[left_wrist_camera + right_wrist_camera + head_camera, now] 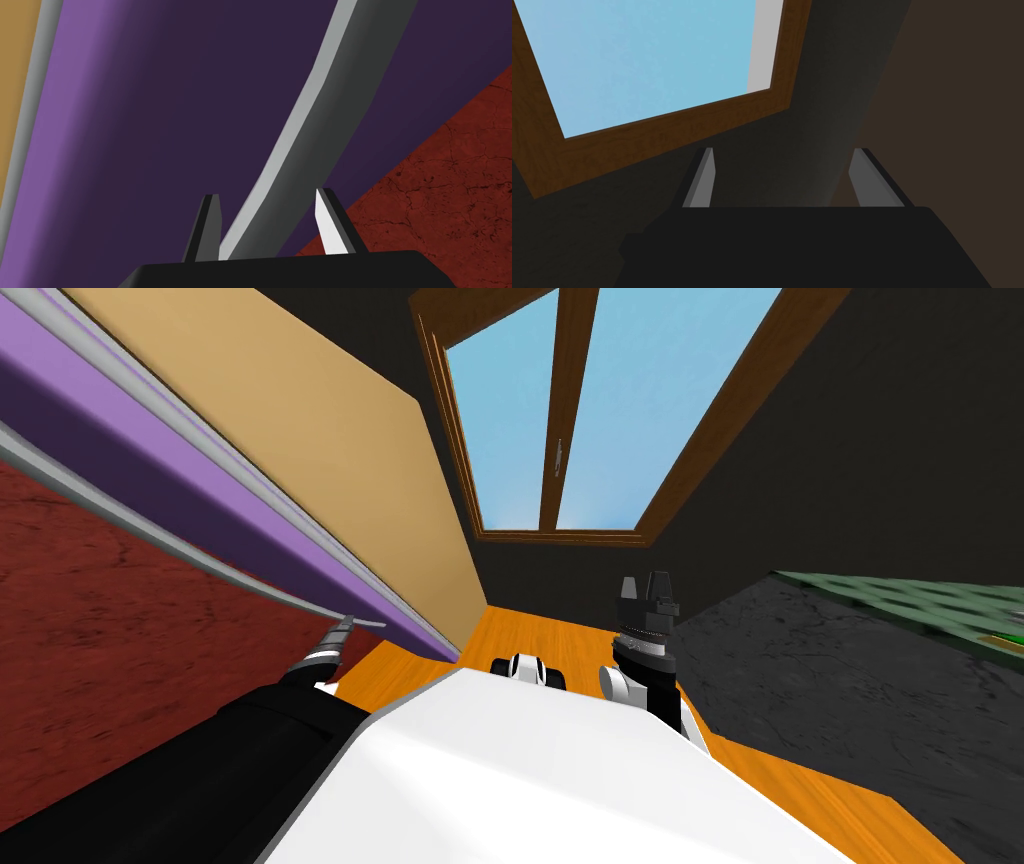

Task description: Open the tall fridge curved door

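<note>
The left gripper [267, 193] was clamped narrow on the grey handle [320, 100] of the purple door [175, 100], with the bar running up between its fingers. The dark finger [207, 225] lay against one edge. How firmly the pale finger [330, 225] met the other edge was hard to make out. In the head view the gripper [345, 628] held the handle [150, 523] near its end, and the bar's far length was cut off by the frame. Beyond the fingertips the curved door [200, 488] hid whatever was in the fridge, and whether it stood ajar could not be told. A tan panel [300, 418] lay just past the door's far edge, and a red-brown surface [440, 175] was on the pale finger's side.

Well apart from it, over the orange floor [560, 638], the right gripper [645, 580] pointed upward with its fingers spread wide and holding nothing [785, 150]. Beyond that hand's outer side lay a dark counter [850, 688]. A green object [920, 598] on it was cut off at the edge and too partial to name.
</note>
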{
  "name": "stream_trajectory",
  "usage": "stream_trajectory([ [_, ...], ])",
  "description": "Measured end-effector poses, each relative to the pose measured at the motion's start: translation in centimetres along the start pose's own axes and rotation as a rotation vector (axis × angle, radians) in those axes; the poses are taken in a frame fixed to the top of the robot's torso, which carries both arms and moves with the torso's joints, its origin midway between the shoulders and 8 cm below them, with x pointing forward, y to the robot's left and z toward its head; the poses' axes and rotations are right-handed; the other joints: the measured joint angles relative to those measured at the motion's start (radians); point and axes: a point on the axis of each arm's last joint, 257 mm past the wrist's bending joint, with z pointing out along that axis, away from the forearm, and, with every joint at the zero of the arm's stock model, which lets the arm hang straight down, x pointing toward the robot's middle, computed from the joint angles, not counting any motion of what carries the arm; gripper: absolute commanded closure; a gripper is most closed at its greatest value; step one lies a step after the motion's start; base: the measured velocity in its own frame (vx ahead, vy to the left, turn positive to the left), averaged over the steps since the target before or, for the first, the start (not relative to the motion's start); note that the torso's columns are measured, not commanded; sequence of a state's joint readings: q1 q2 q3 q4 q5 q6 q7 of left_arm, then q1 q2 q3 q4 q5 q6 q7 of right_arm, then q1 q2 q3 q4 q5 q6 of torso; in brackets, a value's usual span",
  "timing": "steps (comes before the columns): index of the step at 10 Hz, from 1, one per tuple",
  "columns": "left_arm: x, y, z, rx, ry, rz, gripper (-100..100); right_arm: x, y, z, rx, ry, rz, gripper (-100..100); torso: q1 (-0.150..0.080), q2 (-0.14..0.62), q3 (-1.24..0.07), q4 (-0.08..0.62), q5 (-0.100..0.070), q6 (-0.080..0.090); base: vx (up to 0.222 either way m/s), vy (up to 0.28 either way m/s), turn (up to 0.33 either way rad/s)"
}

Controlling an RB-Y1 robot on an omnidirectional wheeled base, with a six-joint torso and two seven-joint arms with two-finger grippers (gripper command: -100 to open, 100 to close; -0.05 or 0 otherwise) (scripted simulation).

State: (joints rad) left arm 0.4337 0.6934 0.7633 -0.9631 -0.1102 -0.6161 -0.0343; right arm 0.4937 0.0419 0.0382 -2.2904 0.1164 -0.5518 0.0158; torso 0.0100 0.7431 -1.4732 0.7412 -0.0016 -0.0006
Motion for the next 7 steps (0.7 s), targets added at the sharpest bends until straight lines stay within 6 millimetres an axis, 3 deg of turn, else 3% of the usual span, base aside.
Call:
stream_trajectory([
  [7, 2.8, -3.8, -0.7, 0.131, 0.104, -0.01, 100, 0.0, 0.0, 0.0, 0.0, 0.0, 0.0, 0, 0.004, -0.011, -0.009, -0.001, -0.006, 0.005, -0.265, 0.166, -0.004],
])
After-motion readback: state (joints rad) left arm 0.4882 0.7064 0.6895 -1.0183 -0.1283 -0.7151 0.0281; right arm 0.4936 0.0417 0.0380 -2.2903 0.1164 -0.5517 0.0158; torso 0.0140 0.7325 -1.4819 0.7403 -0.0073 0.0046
